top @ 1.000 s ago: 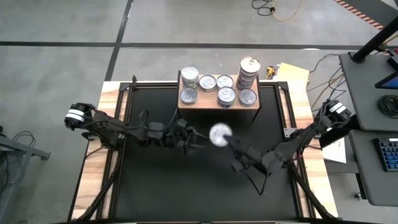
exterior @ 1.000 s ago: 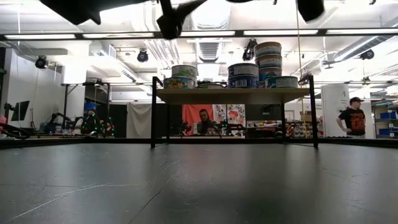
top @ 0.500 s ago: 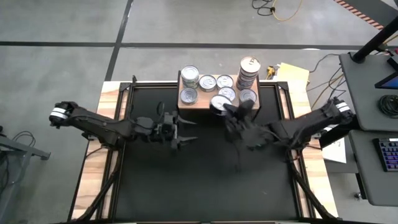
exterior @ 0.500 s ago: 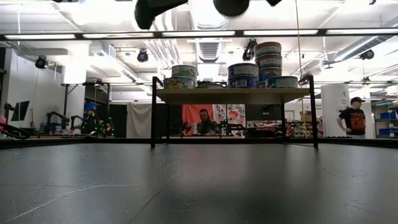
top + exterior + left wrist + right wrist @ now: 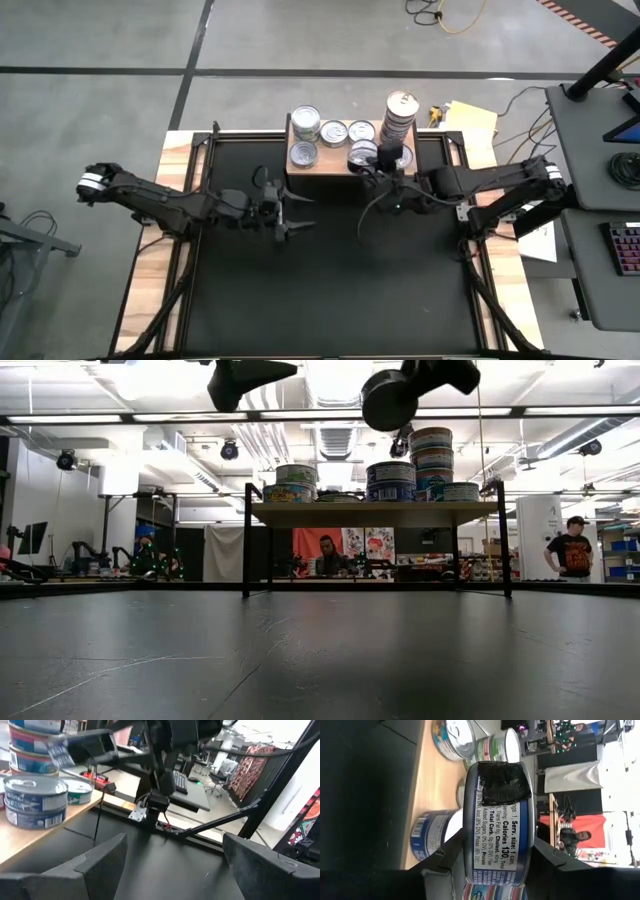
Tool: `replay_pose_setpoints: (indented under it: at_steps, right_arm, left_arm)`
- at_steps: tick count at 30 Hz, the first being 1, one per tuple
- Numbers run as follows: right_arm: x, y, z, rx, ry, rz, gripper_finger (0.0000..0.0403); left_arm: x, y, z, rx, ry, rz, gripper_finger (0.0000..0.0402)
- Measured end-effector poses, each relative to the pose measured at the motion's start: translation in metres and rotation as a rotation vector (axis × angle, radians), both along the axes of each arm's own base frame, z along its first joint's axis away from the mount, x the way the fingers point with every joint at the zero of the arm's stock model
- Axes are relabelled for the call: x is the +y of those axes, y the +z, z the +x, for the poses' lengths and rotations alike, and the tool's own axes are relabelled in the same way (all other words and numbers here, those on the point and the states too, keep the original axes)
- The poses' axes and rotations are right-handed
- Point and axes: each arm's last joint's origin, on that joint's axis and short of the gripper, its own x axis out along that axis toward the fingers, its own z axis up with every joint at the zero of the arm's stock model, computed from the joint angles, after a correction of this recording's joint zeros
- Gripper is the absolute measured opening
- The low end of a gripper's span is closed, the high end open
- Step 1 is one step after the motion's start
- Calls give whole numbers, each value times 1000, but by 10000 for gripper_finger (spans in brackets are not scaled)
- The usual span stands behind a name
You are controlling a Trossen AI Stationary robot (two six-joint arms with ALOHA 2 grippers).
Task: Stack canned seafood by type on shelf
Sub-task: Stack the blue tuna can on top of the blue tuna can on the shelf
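- Shelf [image 5: 330, 165]: light wood top, dark legs.
- Cans [image 5: 305, 124]: silver tops; blue/white labels.
- Held can [image 5: 500, 825]: white label, black print, blue band.
- Tabletop [image 5: 330, 270]: black.

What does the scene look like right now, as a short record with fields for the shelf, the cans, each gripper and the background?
shelf: light wood board at the table's far edge, on dark legs
cans on shelf: several silver-topped tins, plus one tall stack at the right end
right gripper: over the shelf, shut on a blue-labelled can
left gripper: open, empty, over the black tabletop short of the shelf
background: people in the room beyond
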Motion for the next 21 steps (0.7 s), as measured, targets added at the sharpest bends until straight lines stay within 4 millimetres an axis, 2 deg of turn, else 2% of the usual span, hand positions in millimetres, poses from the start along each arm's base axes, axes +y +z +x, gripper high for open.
replay_pose_setpoints:
  at_steps: [6, 11, 21]
  right_arm:
    - [-28, 0, 0, -22, -109, 34, 135]
    - [-43, -6, 3, -25, -158, 75, 135]
    - [-53, -25, 17, 58, -180, 63, 135]
  left_arm:
    - [0, -1, 1, 6, 1, -14, 311]
    - [0, -1, 1, 5, 1, -15, 311]
    - [0, -1, 1, 4, 4, -15, 311]
